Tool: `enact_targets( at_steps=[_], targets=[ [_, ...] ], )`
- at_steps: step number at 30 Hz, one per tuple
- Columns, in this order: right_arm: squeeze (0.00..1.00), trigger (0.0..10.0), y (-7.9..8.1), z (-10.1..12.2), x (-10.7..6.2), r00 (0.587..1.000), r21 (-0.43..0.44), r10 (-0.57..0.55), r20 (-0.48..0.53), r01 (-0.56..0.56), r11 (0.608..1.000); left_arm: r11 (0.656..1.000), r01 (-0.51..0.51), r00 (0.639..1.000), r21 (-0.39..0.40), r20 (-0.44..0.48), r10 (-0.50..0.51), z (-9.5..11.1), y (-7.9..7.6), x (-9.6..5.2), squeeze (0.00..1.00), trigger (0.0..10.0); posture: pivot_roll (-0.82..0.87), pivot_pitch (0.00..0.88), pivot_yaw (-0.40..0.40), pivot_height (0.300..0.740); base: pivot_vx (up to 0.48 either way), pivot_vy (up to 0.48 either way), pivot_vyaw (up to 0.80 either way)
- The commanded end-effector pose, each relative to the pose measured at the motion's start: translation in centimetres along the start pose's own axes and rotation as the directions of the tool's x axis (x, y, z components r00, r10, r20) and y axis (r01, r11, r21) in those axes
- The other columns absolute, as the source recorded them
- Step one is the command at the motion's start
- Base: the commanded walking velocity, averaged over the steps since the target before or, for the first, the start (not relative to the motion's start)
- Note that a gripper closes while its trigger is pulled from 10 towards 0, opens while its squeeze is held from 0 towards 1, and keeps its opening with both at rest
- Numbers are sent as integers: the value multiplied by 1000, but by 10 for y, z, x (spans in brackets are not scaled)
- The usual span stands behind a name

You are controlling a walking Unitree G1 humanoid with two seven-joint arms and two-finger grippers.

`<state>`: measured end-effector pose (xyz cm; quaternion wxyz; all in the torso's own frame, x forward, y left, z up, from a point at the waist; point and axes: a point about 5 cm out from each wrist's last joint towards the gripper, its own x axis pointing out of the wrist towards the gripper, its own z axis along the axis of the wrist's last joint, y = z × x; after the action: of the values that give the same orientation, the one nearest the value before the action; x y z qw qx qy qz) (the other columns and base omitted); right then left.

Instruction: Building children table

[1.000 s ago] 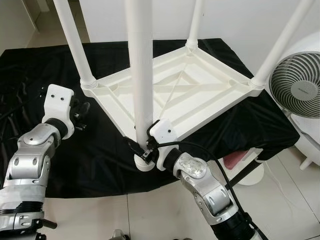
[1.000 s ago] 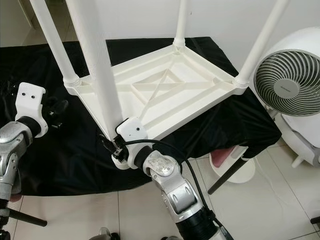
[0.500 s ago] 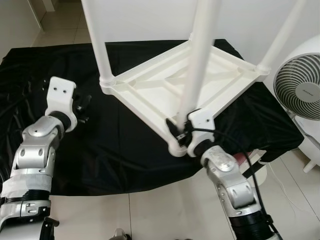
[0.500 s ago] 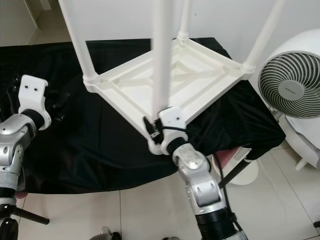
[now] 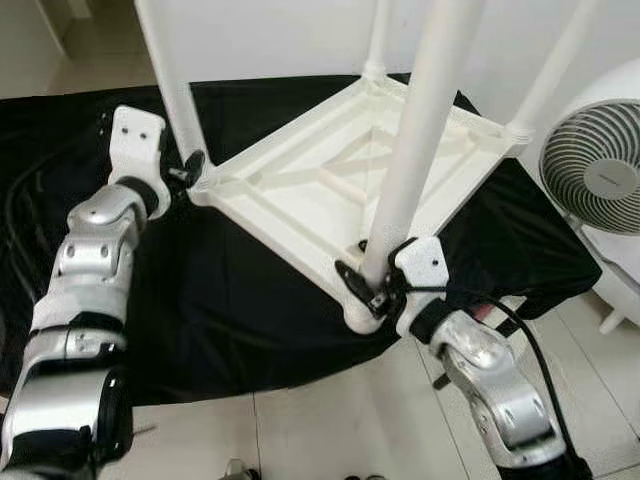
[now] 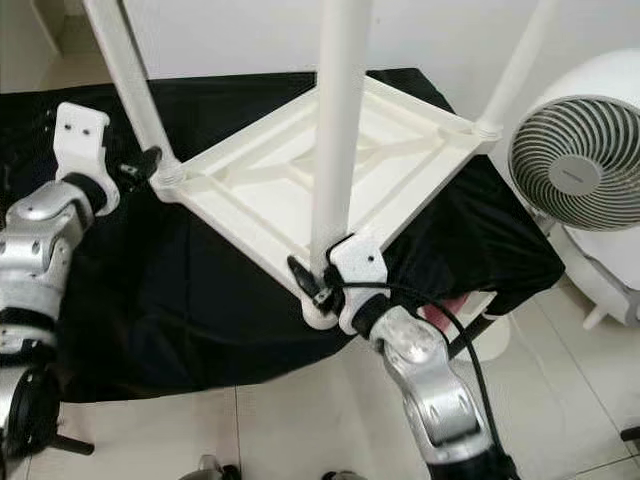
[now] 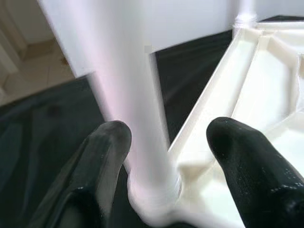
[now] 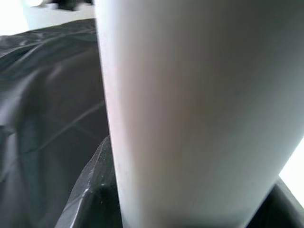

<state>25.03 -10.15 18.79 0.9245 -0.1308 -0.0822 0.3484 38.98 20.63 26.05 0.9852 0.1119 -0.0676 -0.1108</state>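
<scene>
- Since half a second ago the left arm has reached forward from open cloth to the table's near-left corner, and the whole view has shifted a little, so the camera has moved as well.
- The black cloth (image 5: 240,300) covers a low surface and hangs over its front edge above a pale tiled floor (image 5: 300,430).
- The white plastic children's table (image 5: 340,180) lies upside down on the cloth, its ribbed underside facing up and four white legs standing up from its corners.
- A white fan (image 5: 600,180) stands on the floor at the right, beside the cloth; a small label sits on its grille hub, too small to read. No other writing can be read.
- The near leg (image 5: 420,150) rises from the front corner, which stops short of the cloth's front edge, as it did before.
- The left leg (image 5: 170,80) stands in the near-left corner socket.
- The right gripper (image 5: 368,290) is clamped around the base of the near leg, just above its socket; in the right wrist view the leg (image 8: 199,114) sits between the black fingers (image 8: 95,190).
- The left gripper (image 7: 166,137) is spread on either side of the left leg's base, one finger (image 7: 102,156) against it and the other (image 7: 247,156) over the table's underside, not closed on it.
</scene>
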Motion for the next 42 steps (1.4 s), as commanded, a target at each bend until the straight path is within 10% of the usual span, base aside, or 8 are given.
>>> enact_targets(
  at_steps=[1, 15, 16, 17, 37, 39, 40, 42],
  targets=[
    [0, 10000, 8, -13, -9, 991, -11, 81, -102, -83, 997, 970, -243, 970, 0, -9, 243, -2, 13, 4, 0, 10000, -68, 138, 25, 740, 0, 0, 0],
    [0, 10000, -6, -7, -28, 991, -33, 39, -128, -43, 999, 929, -370, 928, -5, -48, 370, -7, 35, 5, 0, 10000, -81, 141, 34, 740, 0, 0, 0],
    [0, 10000, -6, -7, -29, 991, -33, 40, -130, -45, 998, 928, -371, 928, -10, -49, 370, -7, 36, 5, 259, 10000, -81, 141, 34, 740, 0, 0, 0],
    [0, 10000, -5, -8, -30, 988, -27, 60, -140, -65, 998, 931, -363, 931, -30, -49, 362, -7, 35, 6, 0, 10000, -76, 142, 28, 740, 0, 0, 0],
    [0, 10000, -8, -15, -45, 971, -29, 114, -212, -123, 992, 972, -213, 975, -103, 43, 219, 11, 22, 21, 0, 10000, -85, 142, 30, 740, 0, 0, 0],
    [0, 10000, -8, -15, -44, 970, -29, 119, -210, -128, 991, 973, -210, 976, -91, 46, 215, 11, 21, 21, 0, 7686, -85, 142, 30, 740, 0, 0, 0],
    [0, 10000, -8, -15, -43, 971, -31, 118, -208, -128, 991, 974, -210, 976, -80, 47, 215, 11, 22, 21, 0, 1804, -85, 142, 30, 740, 0, 0, 0],
    [0, 10000, -10, -14, -39, 974, -41, 103, -200, -114, 993, 974, -216, 975, -74, 45, 219, 10, 24, 20, 0, 0, -85, 142, 30, 740, 0, 0, 0]
  ],
)
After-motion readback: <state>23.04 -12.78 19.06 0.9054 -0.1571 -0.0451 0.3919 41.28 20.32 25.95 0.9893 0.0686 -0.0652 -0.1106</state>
